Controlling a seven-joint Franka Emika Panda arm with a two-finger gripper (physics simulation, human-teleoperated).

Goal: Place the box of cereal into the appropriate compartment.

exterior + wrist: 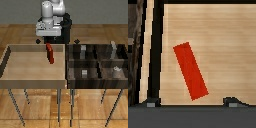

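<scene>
while the gripper (48, 41) hangs with jaws spread, the box of cereal (50, 53) stands just below — ungrasped.

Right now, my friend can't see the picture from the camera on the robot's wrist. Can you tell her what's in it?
A slim red cereal box sits tilted on a pale wooden tray floor, seen from above. The two dark fingertips of the end effector poke in at the edge, not touching the box. A dark tray wall runs along one side.
</scene>
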